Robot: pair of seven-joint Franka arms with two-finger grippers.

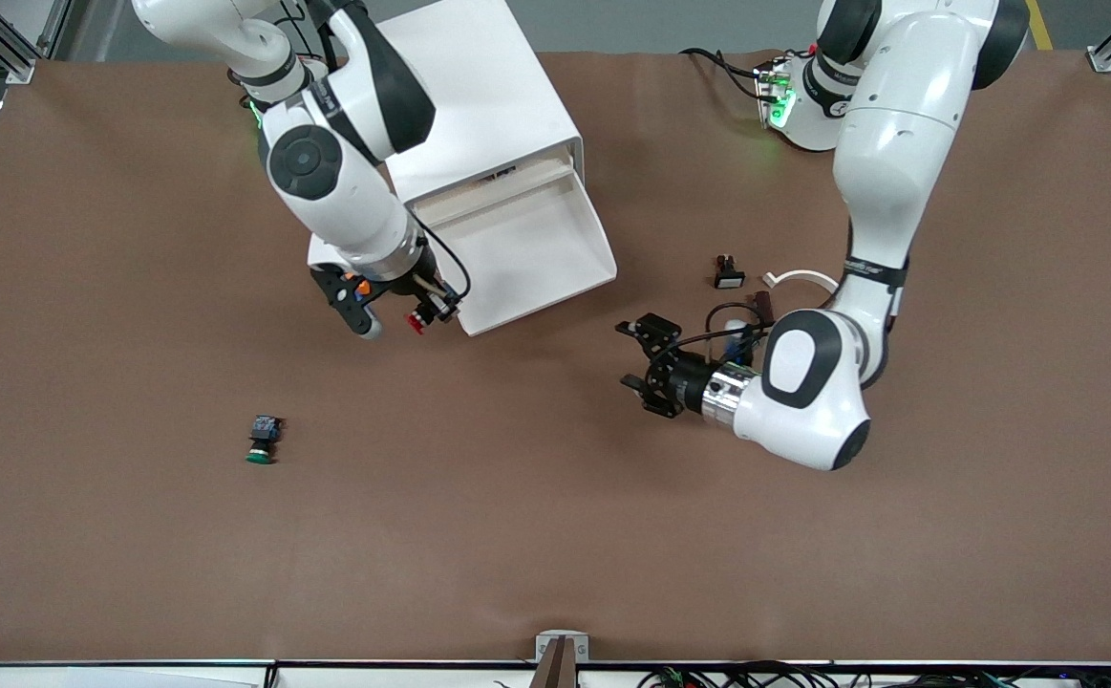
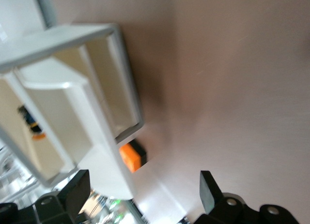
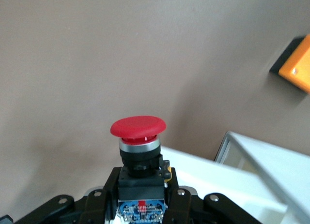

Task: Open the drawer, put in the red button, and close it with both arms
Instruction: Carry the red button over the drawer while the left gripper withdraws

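My right claw [image 1: 429, 313] is clamped on the red button [image 1: 416, 322], black body pinched between my fingers [image 3: 177, 197], red cap pointing away from my wrist. It hangs over the table [image 1: 555, 535] just off the front corner of the drawer [image 1: 526, 244], which stands pulled out of the white cabinet [image 1: 493, 105]. My right forearm hides the drawer's left side, and the part of its tray I see holds a small orange-capped button. My left claw [image 1: 638, 368] waits over bare table with fingers [image 2: 209, 190] spread, gripping nothing, mouth toward the drawer. An orange box [image 2: 130, 157] peeks from under my right claw, mostly cut off. A green-capped button [image 1: 261, 440] lies well apart
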